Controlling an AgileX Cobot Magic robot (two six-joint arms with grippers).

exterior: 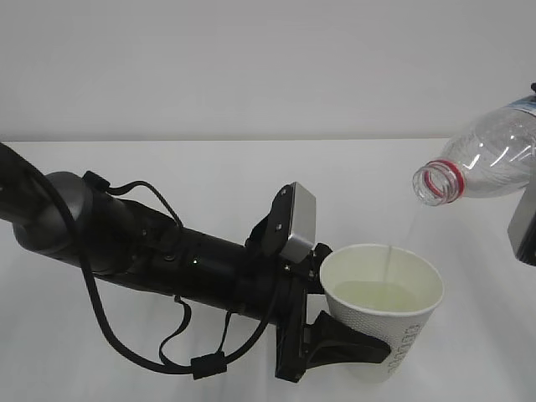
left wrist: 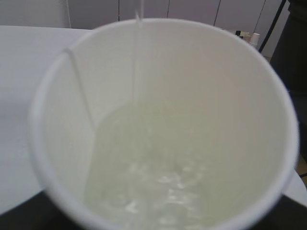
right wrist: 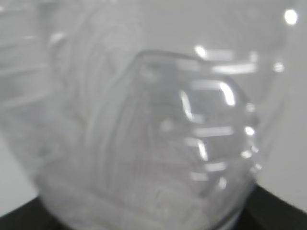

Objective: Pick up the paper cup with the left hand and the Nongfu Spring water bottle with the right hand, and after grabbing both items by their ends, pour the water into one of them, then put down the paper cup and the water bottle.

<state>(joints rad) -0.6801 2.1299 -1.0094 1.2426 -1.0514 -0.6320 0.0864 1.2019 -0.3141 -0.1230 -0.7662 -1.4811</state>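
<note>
Clear Nongfu Spring water bottle (exterior: 490, 163), clamped in right claw (exterior: 526, 222), tilts mouth-down-left above paper cup (exterior: 387, 314) clamped in left claw (exterior: 339, 339); thin water (exterior: 390, 261) stream lands inside rim.

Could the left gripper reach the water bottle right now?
Probably not: the left gripper is clamped around the paper cup of water, while the water bottle hangs tilted above, pouring.
</note>
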